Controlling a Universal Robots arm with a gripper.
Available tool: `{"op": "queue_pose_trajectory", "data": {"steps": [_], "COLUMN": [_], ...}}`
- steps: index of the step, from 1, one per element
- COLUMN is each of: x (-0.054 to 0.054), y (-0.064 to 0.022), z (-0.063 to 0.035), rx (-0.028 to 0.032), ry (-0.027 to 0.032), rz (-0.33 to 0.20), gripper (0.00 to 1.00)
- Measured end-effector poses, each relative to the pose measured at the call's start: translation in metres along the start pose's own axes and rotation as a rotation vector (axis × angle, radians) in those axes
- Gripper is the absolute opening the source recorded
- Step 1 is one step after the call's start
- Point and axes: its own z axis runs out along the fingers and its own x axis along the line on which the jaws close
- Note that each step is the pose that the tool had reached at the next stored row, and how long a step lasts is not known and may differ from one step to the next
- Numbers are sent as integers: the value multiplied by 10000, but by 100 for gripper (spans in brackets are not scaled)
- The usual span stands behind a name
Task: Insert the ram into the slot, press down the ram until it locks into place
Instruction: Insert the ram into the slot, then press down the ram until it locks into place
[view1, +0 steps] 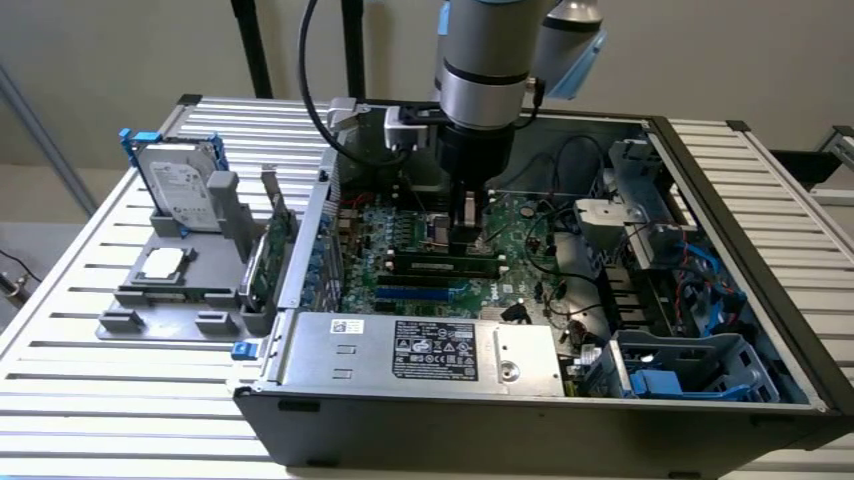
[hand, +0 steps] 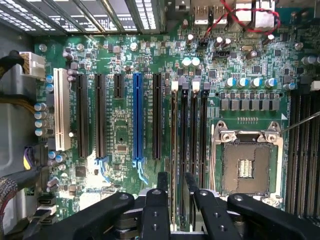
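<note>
The ram (view1: 441, 265) is a thin green stick standing on edge in a black slot (hand: 193, 130) of the memory bank beside the CPU socket. In the wrist view the ram (hand: 173, 130) appears edge-on in the bank's outermost slot, nearest the blue socket, and runs between my fingers. My gripper (view1: 467, 240) hangs straight down over the ram's part toward the exterior view's right, its tips just above the top edge. My gripper (hand: 175, 182) is open, one black finger (hand: 162, 187) on each side of the stick with small gaps showing. Whether the end clips are locked is not visible.
The motherboard (hand: 125, 65) lies in an open PC case (view1: 747, 200) with tall metal walls. A power supply (view1: 427, 350) sits at the near side and drive cages and cables (view1: 667, 290) toward the exterior view's right. A grey fixture with a hard drive (view1: 180, 190) stands outside the case.
</note>
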Motion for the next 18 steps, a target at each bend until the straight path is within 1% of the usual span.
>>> {"op": "queue_pose_trajectory", "data": {"steps": [3, 4, 5, 6, 7, 18], "x": [0, 0, 0, 1, 1, 1], "y": [14, 14, 14, 14, 14, 15], "z": [-3, -4, -4, -5, -5, -5], "rx": [1, 1, 0, 0, 0, 1], "ry": [-5, -4, -4, -2, -2, -2], "rz": [1, 0, 0, 0, 0, -1], "gripper": [25, 18, 18, 12, 11, 11]}}
